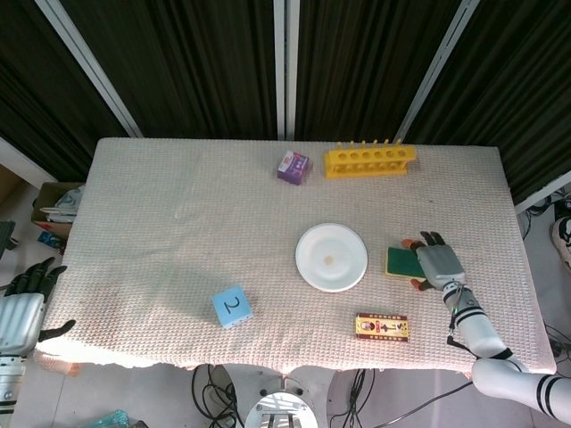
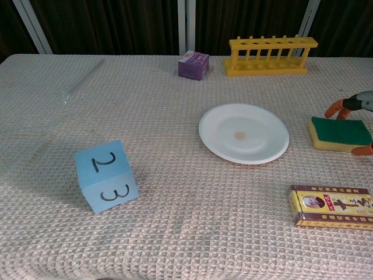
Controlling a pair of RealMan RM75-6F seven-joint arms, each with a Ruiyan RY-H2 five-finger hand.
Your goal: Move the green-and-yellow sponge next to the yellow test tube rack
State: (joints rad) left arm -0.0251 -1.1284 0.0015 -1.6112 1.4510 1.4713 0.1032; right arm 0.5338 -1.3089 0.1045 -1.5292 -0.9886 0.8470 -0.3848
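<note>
With the right hand [image 1: 435, 264] over the sponge [image 1: 403, 262], fingers spread, holding nothing yet, the rack [image 1: 369, 160] lies far ahead.

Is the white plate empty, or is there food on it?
Nearly empty. The white plate sits flat on the table and holds only one tiny tan speck near its middle; what that speck is, I cannot tell.

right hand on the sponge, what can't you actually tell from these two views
- Grip: head view, the right hand covers the right part of the green-and-yellow sponge, hiding any contact.
- Chest view: the frame's right edge cuts off most of that hand; only fingertips show.
- Left hand: cut off by the head view's left edge, absent from the chest view.
</note>
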